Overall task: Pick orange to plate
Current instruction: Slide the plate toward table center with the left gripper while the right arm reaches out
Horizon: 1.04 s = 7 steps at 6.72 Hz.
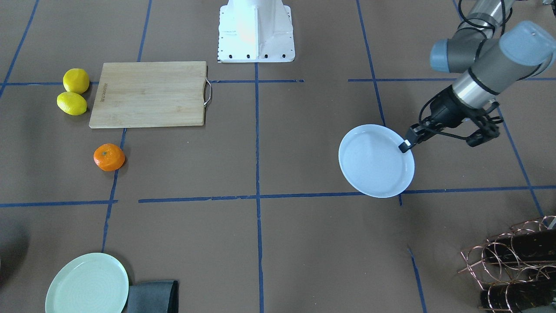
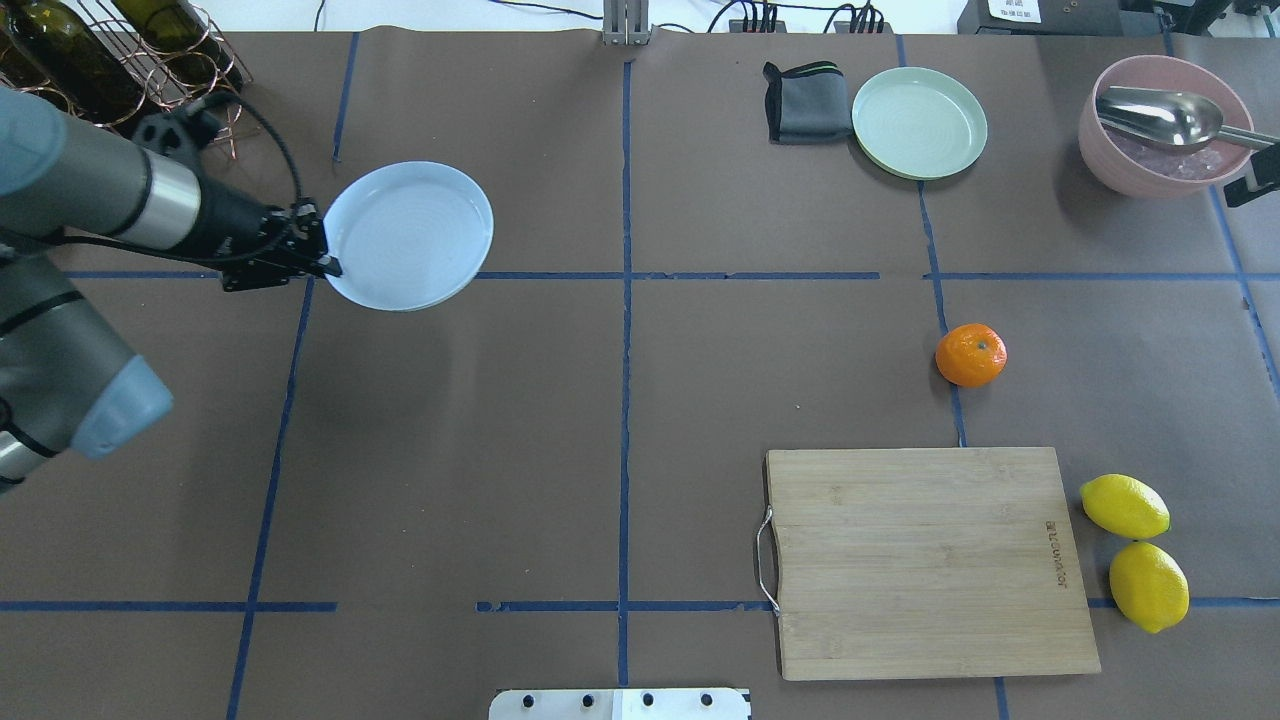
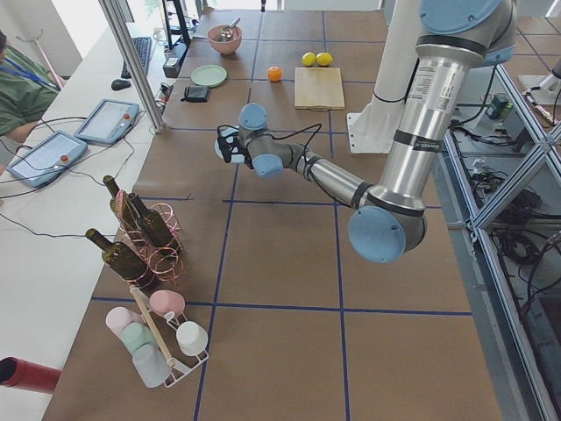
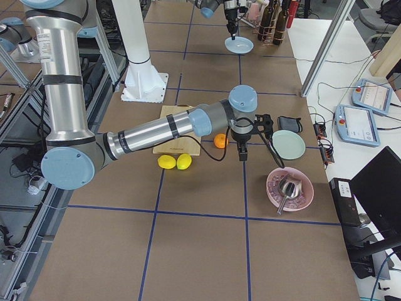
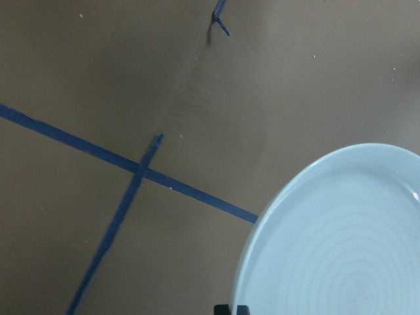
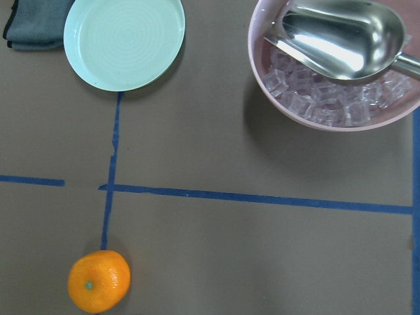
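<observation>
Though illegible, stamped board [image 2: 920,560] near orange [image 2: 971,355]

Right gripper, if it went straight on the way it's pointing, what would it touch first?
Most likely the bare table, near the blue tape. The right gripper points straight down, and the orange and the pink bowl both lie off to the sides. Its height is hard to judge.

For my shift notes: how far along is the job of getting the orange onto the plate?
Done: nothing yet. The orange lies on the table near the cutting board, with nothing gripping it.
In hand: the left gripper pinches the rim of the plate, far across the table from the fruit. The right gripper hangs near the orange; open or shut, I cannot tell.
Left: grasp the orange and set it on the plate.
</observation>
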### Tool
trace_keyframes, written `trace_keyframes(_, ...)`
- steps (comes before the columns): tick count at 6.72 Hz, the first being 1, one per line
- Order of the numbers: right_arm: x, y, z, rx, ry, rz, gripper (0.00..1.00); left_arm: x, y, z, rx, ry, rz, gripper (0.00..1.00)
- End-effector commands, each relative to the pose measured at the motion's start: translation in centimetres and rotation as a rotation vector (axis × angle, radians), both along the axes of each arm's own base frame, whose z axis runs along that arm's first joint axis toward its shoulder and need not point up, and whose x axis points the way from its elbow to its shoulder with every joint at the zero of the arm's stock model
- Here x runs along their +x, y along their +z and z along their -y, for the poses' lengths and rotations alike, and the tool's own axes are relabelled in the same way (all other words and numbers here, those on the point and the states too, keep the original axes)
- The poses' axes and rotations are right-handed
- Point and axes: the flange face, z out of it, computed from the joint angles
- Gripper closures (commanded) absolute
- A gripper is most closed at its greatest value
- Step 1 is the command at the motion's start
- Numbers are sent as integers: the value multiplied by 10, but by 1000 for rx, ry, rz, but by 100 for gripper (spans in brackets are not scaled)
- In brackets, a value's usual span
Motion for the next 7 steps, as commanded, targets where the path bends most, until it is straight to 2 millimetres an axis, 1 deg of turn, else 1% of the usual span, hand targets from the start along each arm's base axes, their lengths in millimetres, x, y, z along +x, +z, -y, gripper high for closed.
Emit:
trace_keyframes(1, -36, -26, -3, -56, 15, 22, 0, 68, -42, -17, -49, -17, 53, 100)
trace_keyframes(2, -51, -34, -4, -72, 22, 17, 0, 103, -54, -40, -74, -26, 43, 100)
trace_keyframes(3, -71, -46, -2, -75, 30, 1, 0, 134, -65, -62, -97, -22, 32, 100)
trace_keyframes(4, -92, -51, -6, -91, 31, -4, 0, 169, -74, -77, -139, -39, 25, 100)
trace_keyframes(5, -116, -57, -10, -77, 56, -2, 0, 189, -91, -77, -154, -50, 11, 100)
trace_keyframes(6, -134, -58, -13, -72, 68, -4, 0, 202, -93, -86, -170, -39, 9, 100)
trace_keyframes(7, -149, -58, -18, -73, 56, -15, 0, 205, -90, -85, -173, -39, 16, 100)
